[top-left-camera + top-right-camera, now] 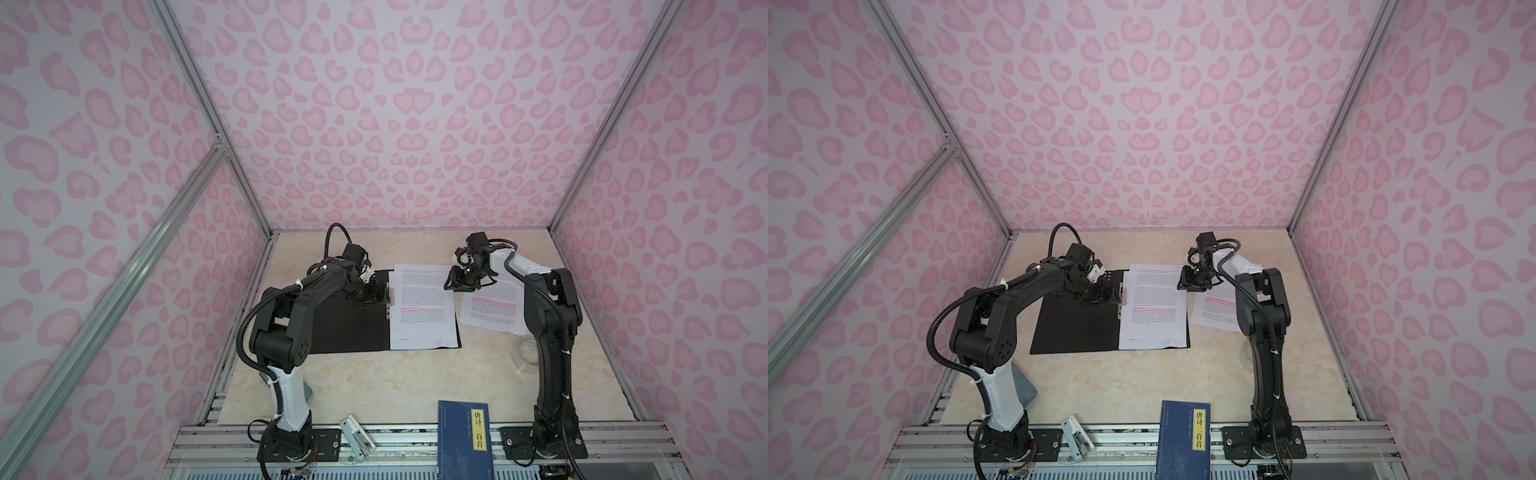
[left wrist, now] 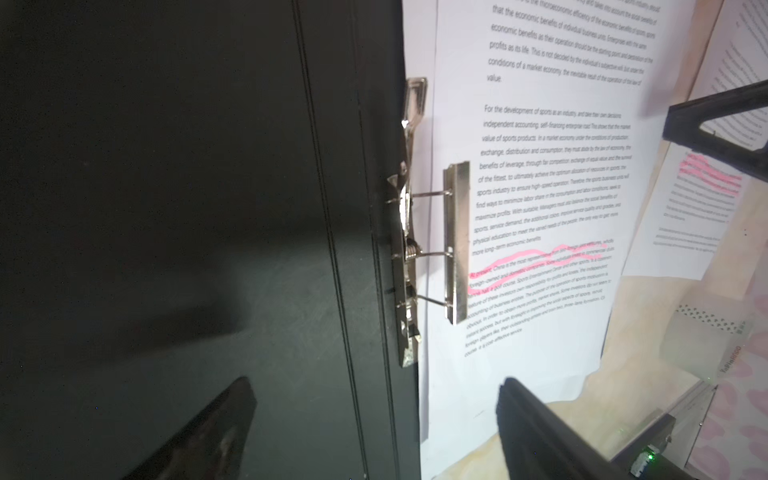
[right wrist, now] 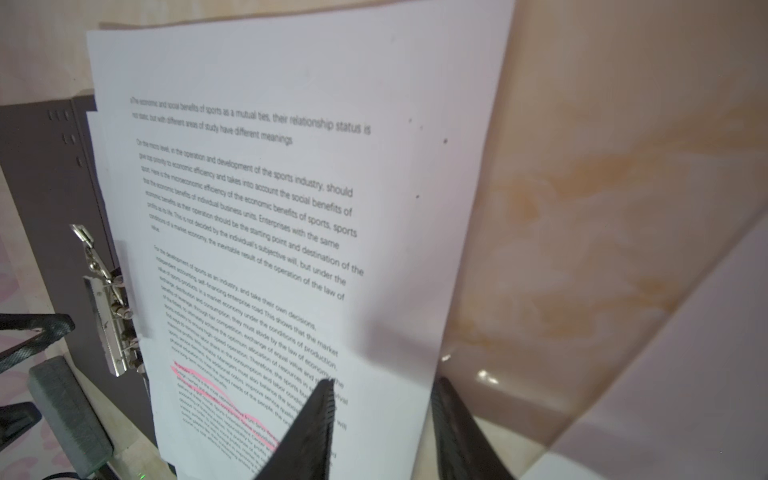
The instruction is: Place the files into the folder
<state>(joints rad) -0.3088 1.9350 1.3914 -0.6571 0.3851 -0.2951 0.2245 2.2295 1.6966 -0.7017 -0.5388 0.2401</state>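
Top views: folder [image 1: 345, 328] & files [image 1: 422, 307] lengthwise, front-back

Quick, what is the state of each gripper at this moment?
Left gripper: open wide, holding nothing, over the folder.
Right gripper: partly open, holding nothing, at the edge of the sheet.

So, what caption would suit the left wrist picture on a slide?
Open left tool above the folder's metal clip, a printed sheet lying on the black inside.
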